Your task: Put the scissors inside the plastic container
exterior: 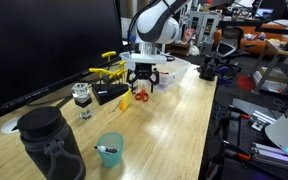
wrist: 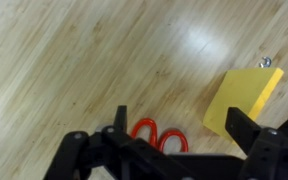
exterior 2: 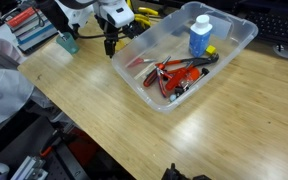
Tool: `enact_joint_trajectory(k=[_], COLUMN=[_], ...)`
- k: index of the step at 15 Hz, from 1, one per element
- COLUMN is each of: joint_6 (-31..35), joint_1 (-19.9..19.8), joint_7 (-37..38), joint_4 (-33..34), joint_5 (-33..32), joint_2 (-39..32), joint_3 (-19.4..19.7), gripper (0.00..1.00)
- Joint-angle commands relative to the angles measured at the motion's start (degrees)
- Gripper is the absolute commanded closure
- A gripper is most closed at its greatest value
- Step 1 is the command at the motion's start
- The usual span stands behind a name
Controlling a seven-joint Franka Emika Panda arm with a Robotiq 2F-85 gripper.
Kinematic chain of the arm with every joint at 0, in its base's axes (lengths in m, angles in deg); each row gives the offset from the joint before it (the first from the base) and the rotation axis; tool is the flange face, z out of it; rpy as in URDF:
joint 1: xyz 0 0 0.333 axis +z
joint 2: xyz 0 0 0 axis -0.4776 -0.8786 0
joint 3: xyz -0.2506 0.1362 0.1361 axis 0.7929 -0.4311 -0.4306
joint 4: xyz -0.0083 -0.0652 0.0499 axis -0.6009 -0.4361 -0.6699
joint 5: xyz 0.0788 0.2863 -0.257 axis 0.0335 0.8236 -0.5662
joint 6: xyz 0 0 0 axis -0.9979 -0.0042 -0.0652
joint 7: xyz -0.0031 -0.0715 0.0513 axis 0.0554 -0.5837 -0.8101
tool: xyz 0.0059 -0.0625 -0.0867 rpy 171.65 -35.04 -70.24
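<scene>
Gaping tool (wrist: 176, 114) above scissors (wrist: 156, 134)

one scissors (exterior: 141, 96), one plastic container (exterior 2: 219, 68); one teal cup (exterior: 110, 152), one dark jug (exterior: 46, 140)

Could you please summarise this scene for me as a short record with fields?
scissors: orange handles, lying on the table, outside the tub
tub: clear, holds a blue-and-white bottle and red tools
gripper: open, just above the scissors, fingers either side of the handles in the wrist view
nearby: yellow block beside the scissors
task state: scissors not yet grasped
</scene>
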Motion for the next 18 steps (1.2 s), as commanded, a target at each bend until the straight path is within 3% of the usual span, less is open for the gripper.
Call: enact_joint_trajectory(k=[1,8,18], joint_6=[1.26,3.00,2.59], joint_1=[0.10,0.05,0.72], joint_7=[0.91,3.22,17.37], joint_4=[0.00,0.04,-0.99], joint_5=[-0.23,0.28,-0.89], joint_2=[-0.21,-1.09,-2.38], joint_3=[-0.29,0.37,2.80], gripper=[0.00,0.00,0.00])
